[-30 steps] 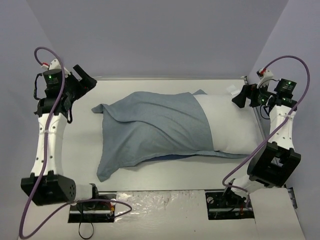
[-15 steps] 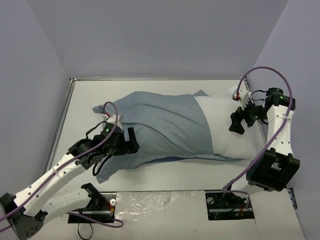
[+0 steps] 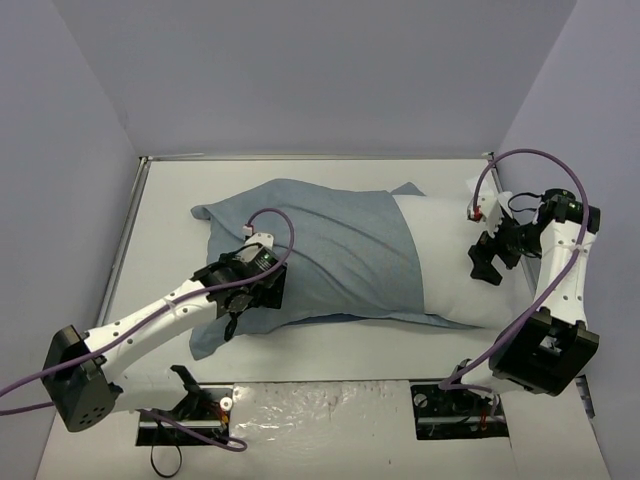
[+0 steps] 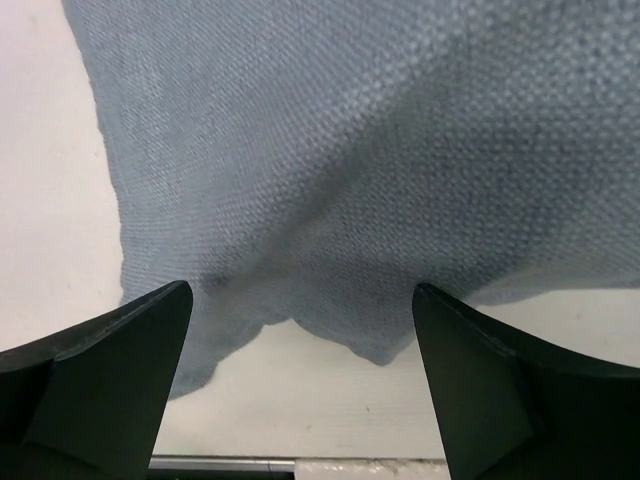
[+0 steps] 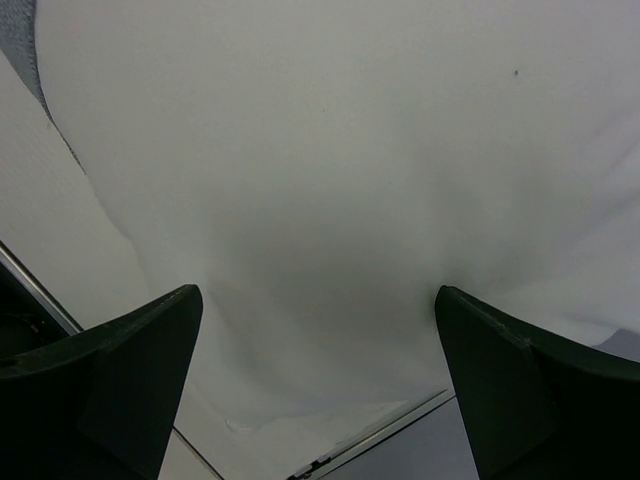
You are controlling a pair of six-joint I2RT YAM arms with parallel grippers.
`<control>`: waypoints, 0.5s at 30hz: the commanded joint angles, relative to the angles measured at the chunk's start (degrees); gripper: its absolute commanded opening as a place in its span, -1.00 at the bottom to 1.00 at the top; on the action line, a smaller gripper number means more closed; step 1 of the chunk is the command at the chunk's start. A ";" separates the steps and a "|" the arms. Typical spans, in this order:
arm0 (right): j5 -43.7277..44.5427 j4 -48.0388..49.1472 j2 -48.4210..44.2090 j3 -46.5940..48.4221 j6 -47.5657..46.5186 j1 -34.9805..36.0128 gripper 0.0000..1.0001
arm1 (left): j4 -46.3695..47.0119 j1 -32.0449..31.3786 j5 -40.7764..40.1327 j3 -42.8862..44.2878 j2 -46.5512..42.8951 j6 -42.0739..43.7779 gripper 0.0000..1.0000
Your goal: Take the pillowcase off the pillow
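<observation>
Blue pillowcase [image 3: 320, 250] covers most of the pillow [image 3: 455, 270]; only its right end is bare, so I judge most stripping remains. Left gripper [image 3: 245, 292] and right gripper [image 3: 487, 258] are spread wide, grasping nothing.

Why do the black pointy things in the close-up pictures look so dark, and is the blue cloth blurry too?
Left wrist view: the left gripper's fingers are close to the lens and dark, but the pillowcase weave is sharp, softly shadowed between them. Right wrist view: the right gripper's fingers are equally dark; the pillow looks pale, nearly featureless. Top view: even light, no glare.
</observation>
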 commanded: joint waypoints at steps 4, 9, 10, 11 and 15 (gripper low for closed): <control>1.49 -4.32 0.02 -1.09 -1.56 -1.11 0.94 | 7.42 5.66 -0.78 -0.11 -0.61 9.51 0.80; 1.31 -4.32 0.99 -0.74 -1.38 -1.20 0.93 | 14.46 16.89 15.53 -3.88 -0.44 13.65 0.70; 1.31 -4.24 0.99 -0.74 -1.47 -1.29 0.94 | 14.91 17.96 17.06 -4.42 -0.35 13.74 0.68; 1.31 -4.32 1.07 -0.74 -1.56 -1.38 0.93 | 15.53 18.67 18.38 -4.94 -0.26 13.91 0.61; 1.14 -4.32 1.78 -0.65 -1.47 -1.82 0.93 | 17.03 19.91 22.26 -6.53 1.14 13.74 0.40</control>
